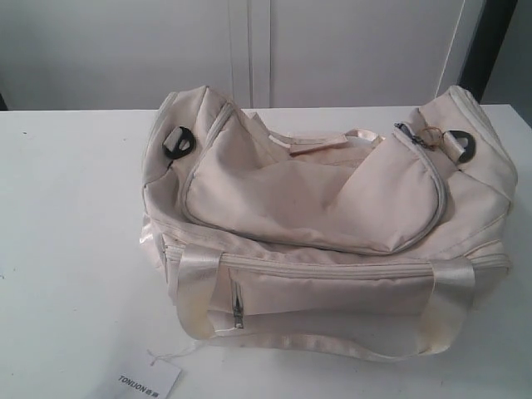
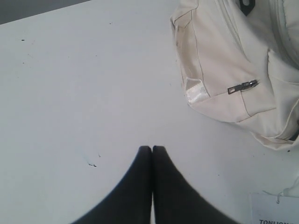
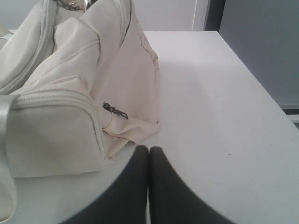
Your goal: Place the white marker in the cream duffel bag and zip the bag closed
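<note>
The cream duffel bag point(image 1: 316, 216) lies in the middle of the white table point(image 1: 66, 249), its curved top flap sagging inward. Its zipper pull with a gold chain point(image 1: 416, 133) sits at the right end of the top. The white marker is out of view. Neither arm shows in the exterior view. My left gripper point(image 2: 152, 148) is shut with nothing between its black fingertips, over bare table a short way from one end of the duffel bag point(image 2: 233, 70). My right gripper point(image 3: 149, 149) is also shut and empty, just off the other end of the duffel bag point(image 3: 70, 102).
A flat white paper tag printed TONLION point(image 1: 148, 382) lies at the table's front edge, left of the bag, and also shows as a tag point(image 2: 275, 210) in the left wrist view. Small side-pocket zipper pulls point(image 2: 242, 87) point(image 3: 115, 110) hang on the bag. The table edge point(image 3: 252, 74) runs past my right gripper.
</note>
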Motion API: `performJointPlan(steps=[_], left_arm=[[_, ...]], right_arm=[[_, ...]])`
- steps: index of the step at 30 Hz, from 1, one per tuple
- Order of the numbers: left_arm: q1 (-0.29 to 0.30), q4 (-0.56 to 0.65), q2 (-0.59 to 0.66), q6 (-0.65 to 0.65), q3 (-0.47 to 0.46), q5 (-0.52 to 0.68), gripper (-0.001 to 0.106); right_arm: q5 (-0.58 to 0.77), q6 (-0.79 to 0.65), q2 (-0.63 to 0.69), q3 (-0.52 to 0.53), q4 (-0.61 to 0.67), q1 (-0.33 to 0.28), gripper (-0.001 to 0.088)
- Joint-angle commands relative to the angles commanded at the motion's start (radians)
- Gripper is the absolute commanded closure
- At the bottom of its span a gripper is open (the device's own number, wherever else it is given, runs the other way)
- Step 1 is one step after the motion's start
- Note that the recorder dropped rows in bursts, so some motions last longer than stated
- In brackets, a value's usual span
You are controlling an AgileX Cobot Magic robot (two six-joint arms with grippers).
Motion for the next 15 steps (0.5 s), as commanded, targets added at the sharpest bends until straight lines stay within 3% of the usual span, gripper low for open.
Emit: performJointPlan(steps=[6, 15], left_arm=[[0.070, -0.003, -0.112, -0.009, 0.042, 0.057, 0.105], [0.230, -0.008, -0.417, -0.117, 0.446, -0.056, 0.105]], right_arm=[[0.000, 0.000, 0.000, 0.000, 0.000, 0.000, 0.0868], [0.000, 0.000, 0.000, 0.000, 0.000, 0.000, 0.0868]])
